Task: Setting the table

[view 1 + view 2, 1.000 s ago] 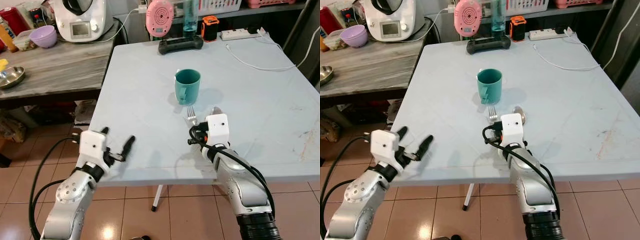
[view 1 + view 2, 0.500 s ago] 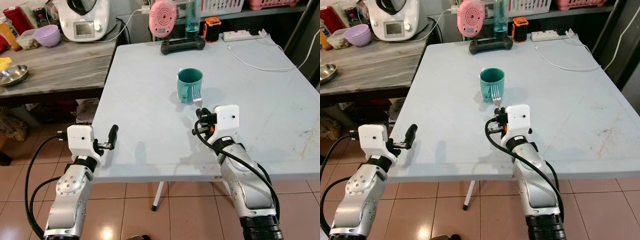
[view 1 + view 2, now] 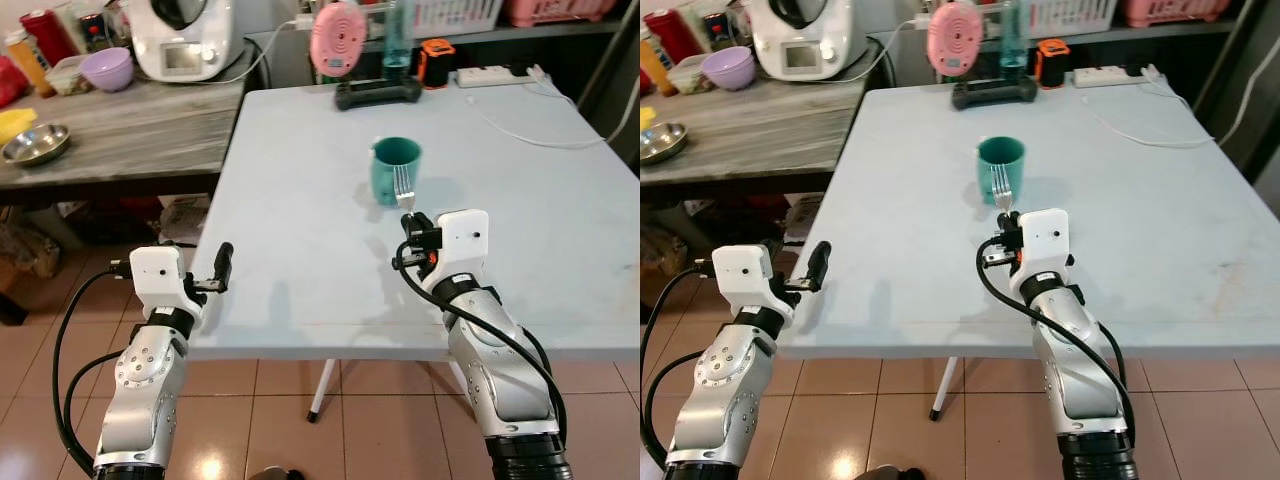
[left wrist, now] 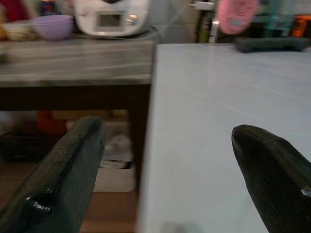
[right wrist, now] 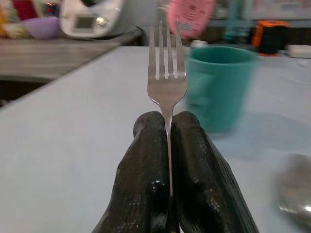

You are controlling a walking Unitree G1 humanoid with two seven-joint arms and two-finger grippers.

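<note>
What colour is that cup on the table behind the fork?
The cup is teal green, plain with no pattern. It shows best in the right eye view, just beyond the fork.

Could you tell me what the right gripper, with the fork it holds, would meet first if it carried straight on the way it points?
Most likely the teal mug. The right gripper is shut on the fork, whose tines point just beside the mug; depth is unclear, so they might graze or slip past it.

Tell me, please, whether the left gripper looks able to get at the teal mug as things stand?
Probably not without moving closer. The left gripper hangs open at the table's near left edge, while the teal mug stands far across it, beyond the right gripper, which holds a fork. Nothing blocks the tabletop between.
</note>
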